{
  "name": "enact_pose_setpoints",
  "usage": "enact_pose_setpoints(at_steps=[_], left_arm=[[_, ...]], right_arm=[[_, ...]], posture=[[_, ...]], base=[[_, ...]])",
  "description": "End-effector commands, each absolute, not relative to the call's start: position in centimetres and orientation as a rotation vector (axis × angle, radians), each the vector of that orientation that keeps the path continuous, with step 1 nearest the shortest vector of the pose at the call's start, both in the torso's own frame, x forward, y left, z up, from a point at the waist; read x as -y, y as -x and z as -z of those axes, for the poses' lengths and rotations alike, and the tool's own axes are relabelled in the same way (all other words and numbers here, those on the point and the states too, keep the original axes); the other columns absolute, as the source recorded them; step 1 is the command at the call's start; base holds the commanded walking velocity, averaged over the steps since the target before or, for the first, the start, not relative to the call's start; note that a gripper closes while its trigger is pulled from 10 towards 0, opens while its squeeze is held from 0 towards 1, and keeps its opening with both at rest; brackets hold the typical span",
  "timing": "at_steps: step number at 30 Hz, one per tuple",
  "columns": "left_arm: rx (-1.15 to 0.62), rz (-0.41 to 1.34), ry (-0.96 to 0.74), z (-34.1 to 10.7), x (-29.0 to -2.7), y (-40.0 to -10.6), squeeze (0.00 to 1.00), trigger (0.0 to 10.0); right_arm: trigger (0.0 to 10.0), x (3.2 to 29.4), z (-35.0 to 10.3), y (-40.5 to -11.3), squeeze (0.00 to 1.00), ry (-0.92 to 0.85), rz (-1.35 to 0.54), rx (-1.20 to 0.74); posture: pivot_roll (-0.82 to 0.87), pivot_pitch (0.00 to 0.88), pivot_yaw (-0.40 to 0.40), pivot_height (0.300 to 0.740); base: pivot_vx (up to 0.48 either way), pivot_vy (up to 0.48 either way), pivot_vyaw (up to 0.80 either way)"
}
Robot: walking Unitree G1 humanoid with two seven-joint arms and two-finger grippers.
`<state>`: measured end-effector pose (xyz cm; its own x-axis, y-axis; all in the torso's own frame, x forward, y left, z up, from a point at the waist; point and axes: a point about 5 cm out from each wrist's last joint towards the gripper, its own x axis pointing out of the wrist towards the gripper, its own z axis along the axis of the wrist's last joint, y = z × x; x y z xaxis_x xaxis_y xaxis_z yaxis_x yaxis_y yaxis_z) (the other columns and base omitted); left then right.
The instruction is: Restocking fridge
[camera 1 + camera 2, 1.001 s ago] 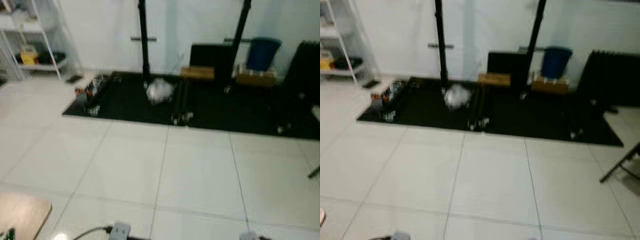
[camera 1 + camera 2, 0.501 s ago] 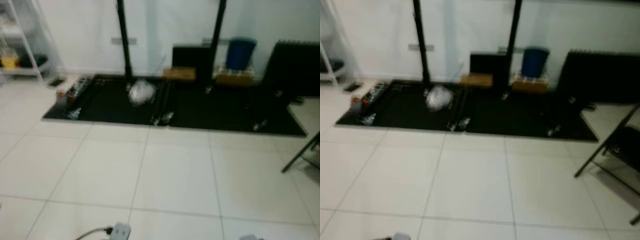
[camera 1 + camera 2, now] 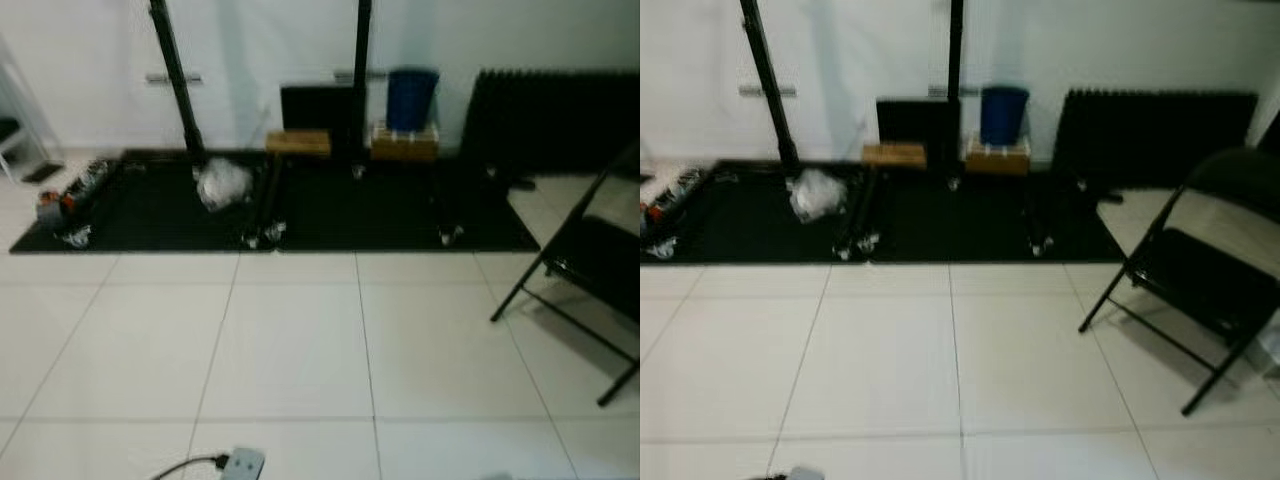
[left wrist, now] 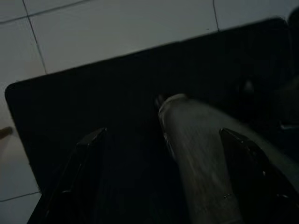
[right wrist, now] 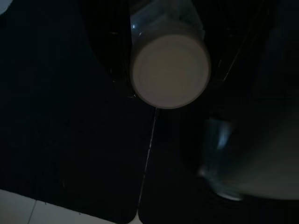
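Two head views show a white tiled floor running up to a black mat against a pale wall. On the mat stand two black poles, a blue bin on a wooden box, a second wooden box, a crumpled clear bag and some small items at the far left edge that are too blurred to name. A black folding chair stands on the tiles at the right, cut off by the frame. A grey plug with a cable shows at the bottom edge of the left eye view.

In the left wrist view, which is very dark, the left gripper hangs with its two black fingers spread wide apart, unclenched. A pale rounded shape lies between them; what it is cannot be made out. Beyond the fingers lies a dark mat on light tiles.

In the right wrist view a clear jar with a pale round lid sits right at the right gripper, its lid facing the camera. The fingers are lost in the dark beside it, so whether they clamp the jar cannot be told. A blurred glassy shape shows near the jar, above a dark mat.
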<state>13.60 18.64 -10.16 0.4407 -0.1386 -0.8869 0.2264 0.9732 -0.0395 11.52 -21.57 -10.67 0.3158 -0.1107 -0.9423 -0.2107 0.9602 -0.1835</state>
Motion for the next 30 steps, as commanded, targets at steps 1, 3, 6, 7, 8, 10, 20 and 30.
enact_pose_setpoints(at_steps=[1, 3, 6, 7, 8, 10, 20, 30], left_arm=[[-1.115, 0.235, -0.080, 10.44, -18.33, -12.88, 0.00, 10.0], [-1.116, 0.235, -0.079, 10.47, -18.27, -12.81, 0.00, 10.0], [-1.116, 0.236, -0.079, 10.48, -18.25, -12.79, 0.00, 10.0], [-1.116, 0.236, -0.079, 10.48, -18.25, -12.79, 0.00, 10.0], [-1.116, 0.236, -0.078, 10.48, -18.25, -12.79, 0.00, 10.0], [-1.117, 0.236, -0.079, 10.49, -18.26, -12.76, 0.00, 10.0], [-1.120, 0.234, -0.082, 10.48, -18.53, -12.69, 0.00, 10.0], [-1.115, 0.235, -0.080, 10.43, -18.48, -12.85, 0.00, 10.0]], right_arm=[[10.0, 22.11, 10.52, -11.68, 0.00, 0.312, -0.058, -1.245], [10.0, 22.11, 10.53, -11.63, 0.00, 0.311, -0.057, -1.246], [10.0, 22.09, 10.56, -11.56, 0.00, 0.310, -0.059, -1.249], [10.0, 22.09, 10.56, -11.56, 0.00, 0.310, -0.059, -1.249], [10.0, 22.09, 10.56, -11.55, 0.00, 0.311, -0.059, -1.249], [10.0, 22.08, 10.57, -11.53, 0.00, 0.310, -0.059, -1.250], [10.0, 22.02, 10.62, -11.39, 0.00, 0.322, -0.080, -1.260], [10.0, 22.02, 10.58, -11.52, 0.00, 0.326, -0.080, -1.253]], posture=[[0.05, 0.000, -0.006, 0.738], [0.05, 0.000, -0.007, 0.738], [0.05, 0.000, -0.007, 0.738], [0.05, 0.000, -0.007, 0.738], [0.05, 0.000, -0.007, 0.738], [0.05, 0.000, -0.008, 0.738], [0.06, 0.000, -0.016, 0.738], [0.06, 0.000, -0.016, 0.738]], base=[[0.000, -0.469, 0.00], [0.000, -0.469, 0.00], [0.000, -0.469, 0.00], [0.000, -0.469, 0.00], [0.000, -0.469, 0.00], [0.000, -0.469, 0.00], [0.000, -0.469, -0.40], [0.000, -0.469, -0.56]])
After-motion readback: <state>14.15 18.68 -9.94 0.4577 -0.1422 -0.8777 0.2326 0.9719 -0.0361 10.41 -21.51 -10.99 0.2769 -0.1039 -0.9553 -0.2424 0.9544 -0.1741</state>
